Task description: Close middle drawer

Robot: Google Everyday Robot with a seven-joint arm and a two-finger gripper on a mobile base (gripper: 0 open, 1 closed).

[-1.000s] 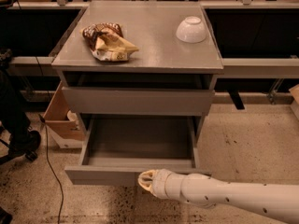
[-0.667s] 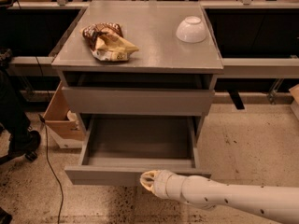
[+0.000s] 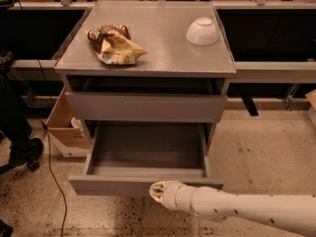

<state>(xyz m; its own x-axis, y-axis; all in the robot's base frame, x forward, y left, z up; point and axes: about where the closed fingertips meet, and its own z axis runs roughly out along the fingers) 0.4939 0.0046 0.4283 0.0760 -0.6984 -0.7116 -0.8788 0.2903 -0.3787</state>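
A grey cabinet (image 3: 148, 58) stands in the middle of the camera view. Its deep drawer (image 3: 148, 149) is pulled far out and is empty; its front panel (image 3: 108, 185) faces me at the bottom. The drawer above it (image 3: 145, 107) sticks out slightly. My gripper (image 3: 158, 192) comes in from the lower right on a white arm (image 3: 247, 210). It sits at the lower edge of the open drawer's front panel, just right of the middle, touching or nearly touching it.
A crumpled snack bag (image 3: 114, 44) and an upturned white bowl (image 3: 202, 31) lie on the cabinet top. A cardboard box (image 3: 64, 127) stands left of the cabinet, with a black cable (image 3: 53, 177) on the floor. Dark benches run behind.
The gripper has shifted only a touch to the right along the drawer front. The drawer is as far out as before.
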